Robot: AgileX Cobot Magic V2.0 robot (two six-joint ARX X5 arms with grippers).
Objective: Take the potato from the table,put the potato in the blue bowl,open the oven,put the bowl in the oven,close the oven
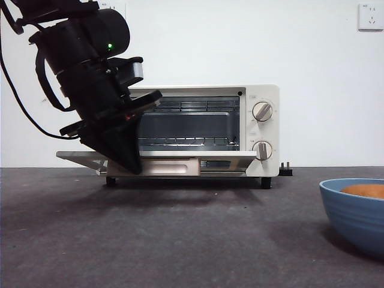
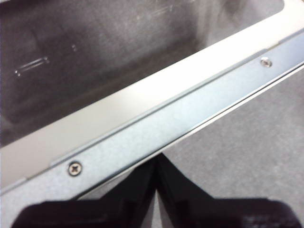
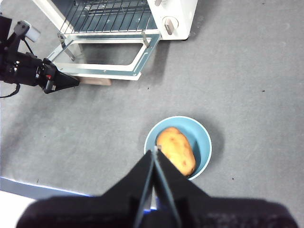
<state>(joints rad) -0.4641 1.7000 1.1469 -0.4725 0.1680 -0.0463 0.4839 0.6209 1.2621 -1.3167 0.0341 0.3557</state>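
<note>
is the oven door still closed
No, the oven door is folded down flat, its wire rack exposed, with the left gripper at the door's edge.

A plain white wall [image 1: 180,42] fills the upper half of the front view, and a white wall socket [image 1: 370,16] sits in its upper right corner. Low at right of centre, a small black plug [image 1: 286,170] stands where the wall meets the dark surface. In the right wrist view, a thin blue strip [image 3: 42,186] with white floor [image 3: 19,209] beyond it fills the lower left corner.
</note>
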